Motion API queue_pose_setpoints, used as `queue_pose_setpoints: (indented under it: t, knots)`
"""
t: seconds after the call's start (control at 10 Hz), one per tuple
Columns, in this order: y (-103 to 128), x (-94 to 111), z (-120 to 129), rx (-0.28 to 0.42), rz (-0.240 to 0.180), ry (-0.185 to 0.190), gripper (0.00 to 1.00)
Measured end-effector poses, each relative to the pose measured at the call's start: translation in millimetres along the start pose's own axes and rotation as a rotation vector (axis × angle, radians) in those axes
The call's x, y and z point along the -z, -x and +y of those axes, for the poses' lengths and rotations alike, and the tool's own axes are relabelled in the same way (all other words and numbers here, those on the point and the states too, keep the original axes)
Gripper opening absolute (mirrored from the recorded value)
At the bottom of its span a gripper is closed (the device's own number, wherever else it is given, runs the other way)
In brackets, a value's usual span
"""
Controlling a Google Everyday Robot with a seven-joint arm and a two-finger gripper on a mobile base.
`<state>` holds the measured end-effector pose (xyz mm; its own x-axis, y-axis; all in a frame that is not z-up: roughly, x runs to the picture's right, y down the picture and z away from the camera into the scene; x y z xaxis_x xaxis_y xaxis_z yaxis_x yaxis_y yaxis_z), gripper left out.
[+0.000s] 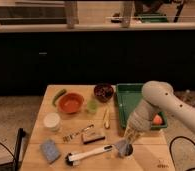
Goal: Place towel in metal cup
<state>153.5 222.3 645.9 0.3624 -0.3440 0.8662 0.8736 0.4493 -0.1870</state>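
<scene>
Gripper [130, 135]: mine, pointing down, right above the metal cup [123, 149].
Grip: clenched or released, I cannot tell.
Metal cup: upright near the table's [158, 152] front edge, just right of the brush [89, 155], in front of the green tray [122, 102].
Towel: I cannot pick it out from my gripper and the cup.

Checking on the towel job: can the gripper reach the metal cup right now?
Probably yes. The gripper hangs right above the metal cup. The white-handled brush lies close beside the cup but shouldn't block a move from above.
</scene>
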Motion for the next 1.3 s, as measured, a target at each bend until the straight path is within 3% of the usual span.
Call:
queue_pose_setpoints:
  t: [0.7,1.3]
  knots:
    - [-3,0,7,-0.012,0.003,0.015,0.76]
    - [-17,6,14,-0.033,0.010,0.010,0.80]
